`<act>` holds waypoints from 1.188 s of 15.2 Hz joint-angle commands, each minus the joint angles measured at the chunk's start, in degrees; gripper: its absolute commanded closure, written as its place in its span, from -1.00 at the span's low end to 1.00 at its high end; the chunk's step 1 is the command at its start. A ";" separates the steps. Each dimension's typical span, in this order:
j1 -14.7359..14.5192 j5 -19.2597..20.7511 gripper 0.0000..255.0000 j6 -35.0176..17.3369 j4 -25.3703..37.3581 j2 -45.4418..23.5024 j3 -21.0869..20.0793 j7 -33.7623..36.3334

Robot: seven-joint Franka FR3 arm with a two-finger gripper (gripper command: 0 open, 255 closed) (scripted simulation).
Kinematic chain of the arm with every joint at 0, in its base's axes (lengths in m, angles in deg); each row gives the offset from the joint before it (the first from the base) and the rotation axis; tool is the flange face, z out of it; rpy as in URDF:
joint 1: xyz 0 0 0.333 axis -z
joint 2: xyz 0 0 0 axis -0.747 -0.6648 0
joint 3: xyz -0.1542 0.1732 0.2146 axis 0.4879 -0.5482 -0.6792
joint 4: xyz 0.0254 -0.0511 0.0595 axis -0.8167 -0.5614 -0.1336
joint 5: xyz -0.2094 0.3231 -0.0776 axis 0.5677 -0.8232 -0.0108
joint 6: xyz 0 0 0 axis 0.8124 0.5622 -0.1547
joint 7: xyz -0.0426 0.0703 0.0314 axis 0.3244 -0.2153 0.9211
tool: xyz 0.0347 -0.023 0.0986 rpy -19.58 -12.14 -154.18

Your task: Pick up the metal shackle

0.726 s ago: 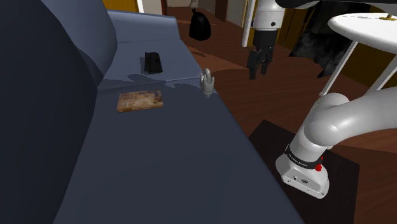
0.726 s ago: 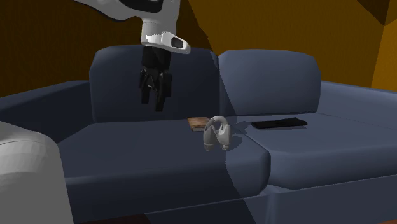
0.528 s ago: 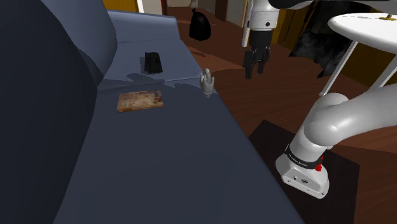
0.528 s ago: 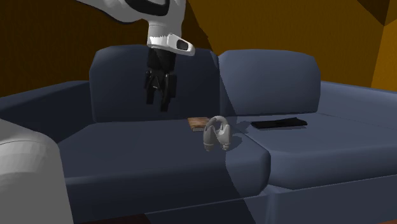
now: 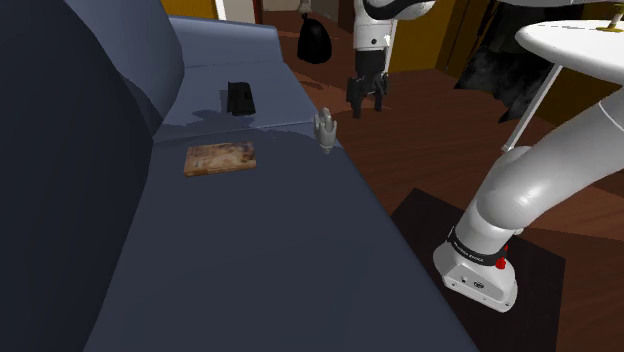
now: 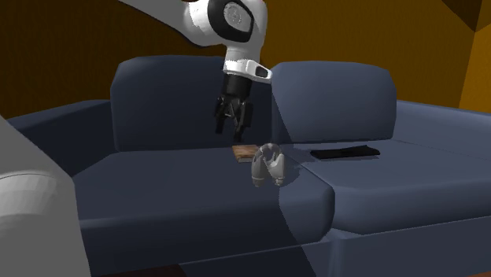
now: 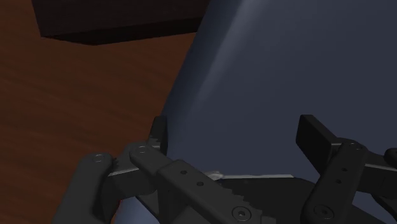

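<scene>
Grey shackle (image 5: 325, 128) stands upright on the sofa (image 5: 250, 250) edge, below the gripper (image 5: 365, 104), toward the shoulder view's left. The jaws stand apart.

This is a living room in a home. A long dark blue sofa (image 5: 250, 260) with plump back cushions (image 6: 330, 98) takes up the shoulder view from seven to eleven o'clock. Reddish wooden floor (image 5: 430, 150) lies toward one o'clock, and a round white table (image 5: 570, 38) on slanted legs stands at two o'clock. In the second exterior view, ochre walls (image 6: 354, 31) rise behind the sofa at twelve o'clock.
</scene>
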 commanded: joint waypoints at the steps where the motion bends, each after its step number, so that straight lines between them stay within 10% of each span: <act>1: 0.24 0.08 -1.00 -0.25 4.93 -6.07 0.05 0.67; 14: 1.78 0.23 -1.00 4.86 38.26 -39.84 1.37 4.52; 18: 1.74 0.24 -1.00 1.86 35.41 -39.99 1.36 4.23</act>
